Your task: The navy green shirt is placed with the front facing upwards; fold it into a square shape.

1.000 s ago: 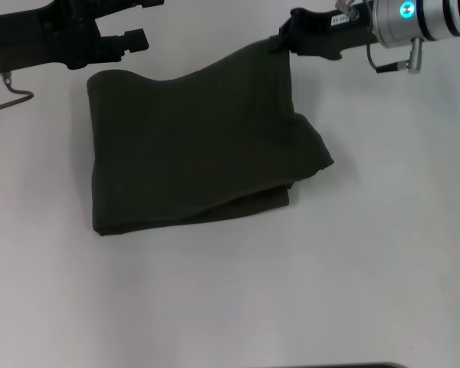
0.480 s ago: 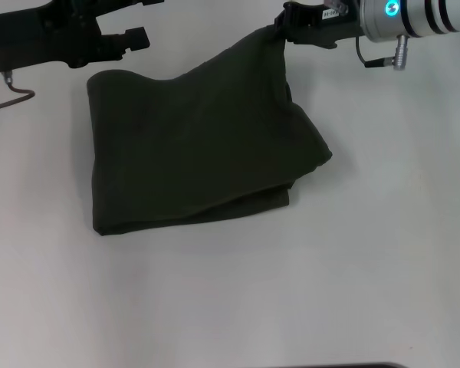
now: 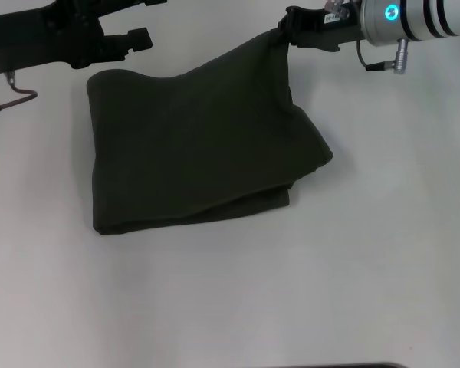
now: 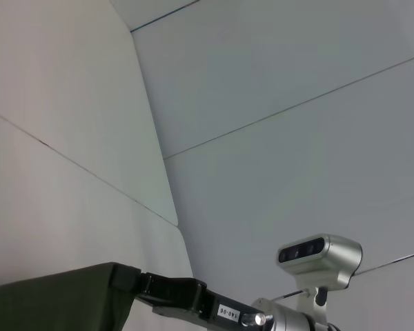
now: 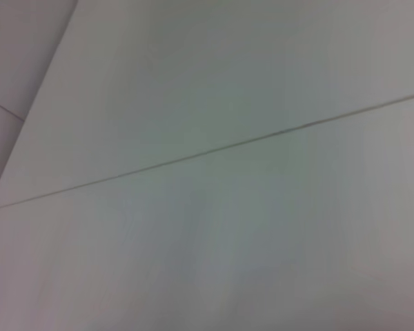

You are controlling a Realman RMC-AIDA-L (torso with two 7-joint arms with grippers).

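Observation:
The navy green shirt (image 3: pixel 192 146) lies folded into a thick, rough rectangle on the white table (image 3: pixel 291 291); its plain side is up and no lettering shows. My right gripper (image 3: pixel 283 35) is shut on the shirt's far right corner and holds it pulled up off the table. The left wrist view shows that same gripper (image 4: pixel 148 284) clamped on the edge of the shirt (image 4: pixel 55 303). My left gripper (image 3: pixel 140 39) hovers just beyond the shirt's far left corner, apart from the cloth.
The shirt's right side bulges outward unevenly (image 3: pixel 318 157), with a lower layer sticking out at the near edge (image 3: pixel 268 201). The right wrist view shows only pale wall panels (image 5: pixel 207 165). A cable (image 3: pixel 15 96) hangs by my left arm.
My right gripper drew the held corner a little farther away and higher, then settled almost still. The left arm has barely moved.

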